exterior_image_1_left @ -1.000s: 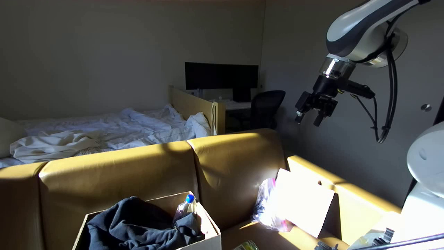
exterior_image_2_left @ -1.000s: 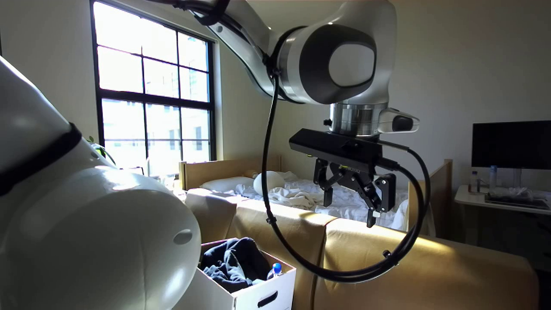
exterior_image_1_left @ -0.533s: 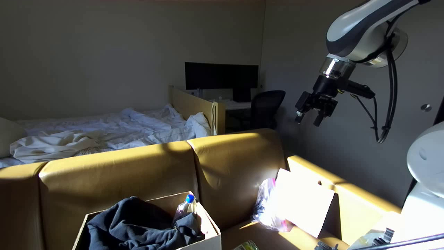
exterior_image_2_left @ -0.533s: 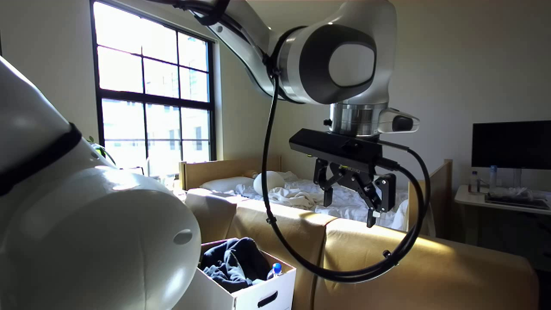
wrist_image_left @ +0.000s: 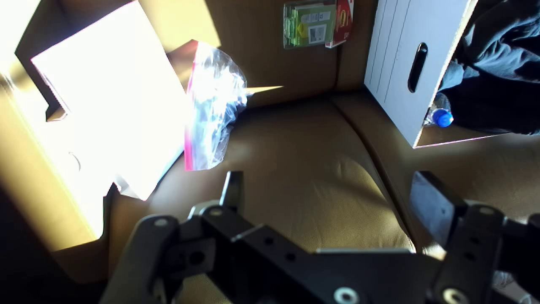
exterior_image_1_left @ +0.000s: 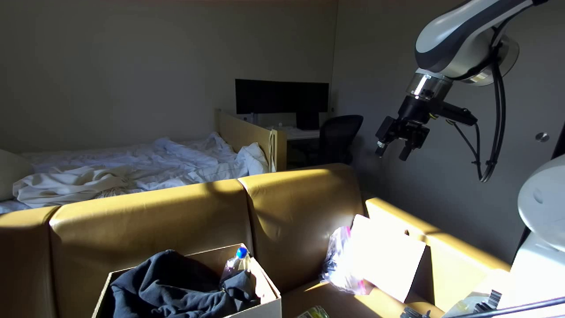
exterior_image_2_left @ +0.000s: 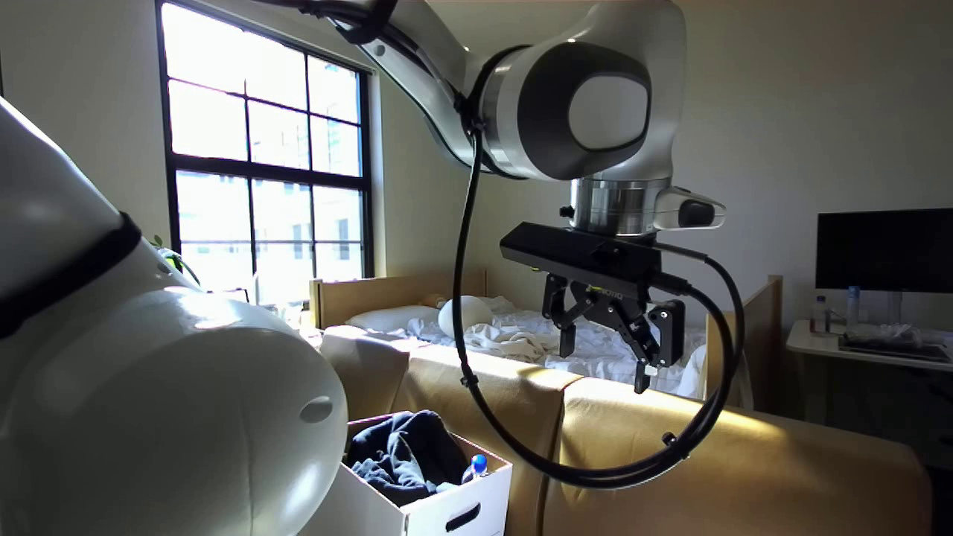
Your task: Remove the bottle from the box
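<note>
The arm (exterior_image_2_left: pixel 663 89) is held high and bends at the wrist, so the gripper (exterior_image_1_left: pixel 392 154) points downward with some tilt, higher than the sofa (exterior_image_1_left: pixel 304 198). The jaws are spread wide, and in the wrist view the fingers (wrist_image_left: pixel 432 209) stand well apart. In both exterior views, a black cable (exterior_image_2_left: pixel 603 478) hangs in a loop, lower than the jaws. The bottle (exterior_image_1_left: pixel 238 264) is inside the box (wrist_image_left: pixel 396 59), near a corner and beside the dark cloth (exterior_image_1_left: pixel 167 282), below the jaws and well away to one side. A plastic bag (wrist_image_left: pixel 211 109) lies below them, beyond one finger in the wrist view.
</note>
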Robot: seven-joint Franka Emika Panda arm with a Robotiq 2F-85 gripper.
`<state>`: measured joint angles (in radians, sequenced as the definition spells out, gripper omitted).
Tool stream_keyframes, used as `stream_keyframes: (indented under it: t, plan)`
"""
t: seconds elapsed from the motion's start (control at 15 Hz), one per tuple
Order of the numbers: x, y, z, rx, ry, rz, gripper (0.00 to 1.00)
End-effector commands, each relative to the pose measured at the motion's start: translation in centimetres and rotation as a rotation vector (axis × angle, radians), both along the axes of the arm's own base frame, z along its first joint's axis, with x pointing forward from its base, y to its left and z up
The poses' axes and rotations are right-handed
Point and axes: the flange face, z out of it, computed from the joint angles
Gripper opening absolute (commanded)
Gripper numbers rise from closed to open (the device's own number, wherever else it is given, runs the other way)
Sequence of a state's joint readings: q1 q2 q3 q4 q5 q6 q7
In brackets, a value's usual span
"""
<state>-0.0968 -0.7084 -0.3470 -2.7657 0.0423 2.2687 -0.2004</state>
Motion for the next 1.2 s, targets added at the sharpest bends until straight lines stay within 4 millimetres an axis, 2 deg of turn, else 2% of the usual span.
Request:
stream_keyframes:
  t: [0.0,0.53,0.8,1.13]
  plan:
    - [0.0,0.0,0.1,0.0,0.001,0.0,1.0]
    - [0.0,0.0,0.1,0.0,0.001,0.0,1.0]
    - [2.0,0.0,-1.6,0.019,0.017,0.046,1.0]
    - [6.3,-0.2,-4.2,0.122,0.002,0.129,1.0]
